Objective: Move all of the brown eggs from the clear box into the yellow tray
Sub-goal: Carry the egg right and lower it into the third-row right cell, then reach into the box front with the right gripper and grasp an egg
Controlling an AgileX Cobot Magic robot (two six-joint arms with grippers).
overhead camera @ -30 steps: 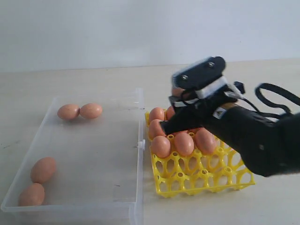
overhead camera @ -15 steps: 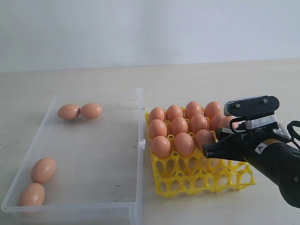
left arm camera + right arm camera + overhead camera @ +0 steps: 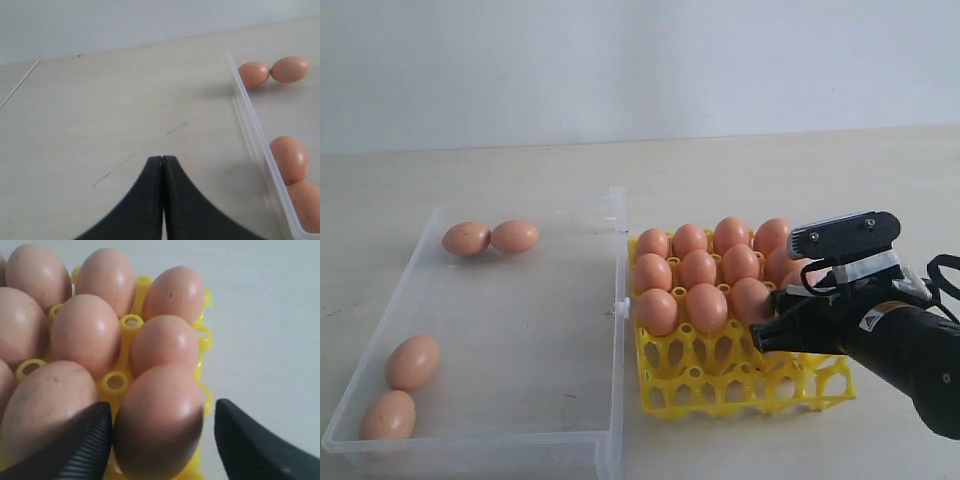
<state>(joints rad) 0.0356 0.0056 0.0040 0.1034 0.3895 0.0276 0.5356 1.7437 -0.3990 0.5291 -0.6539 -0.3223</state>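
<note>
The yellow tray (image 3: pixel 720 385) holds several brown eggs (image 3: pixel 698 268) in its back three rows; its front row of cups shows bare. My right gripper (image 3: pixel 770 334) stands low at the tray's right side. In the right wrist view this gripper (image 3: pixel 162 436) is open around the end egg (image 3: pixel 160 415) of the third row: one finger (image 3: pixel 87 440) touches it, while the other stands apart. The clear box (image 3: pixel 620 250) holds two eggs (image 3: pixel 466 238) at the back and two (image 3: pixel 413 362) at the front left. My left gripper (image 3: pixel 162 159) is shut on nothing, over bare table beside the box wall (image 3: pixel 250 125).
The box's latch (image 3: pixel 619 307) sits close to the tray's left edge. Pale tabletop (image 3: pixel 880 180) lies behind and to the right of the tray. The left arm does not show in the exterior view.
My right arm swung from above the tray's back left to its right side and came down. Over the last half second it sank a little, and the tray shifted slightly left.
</note>
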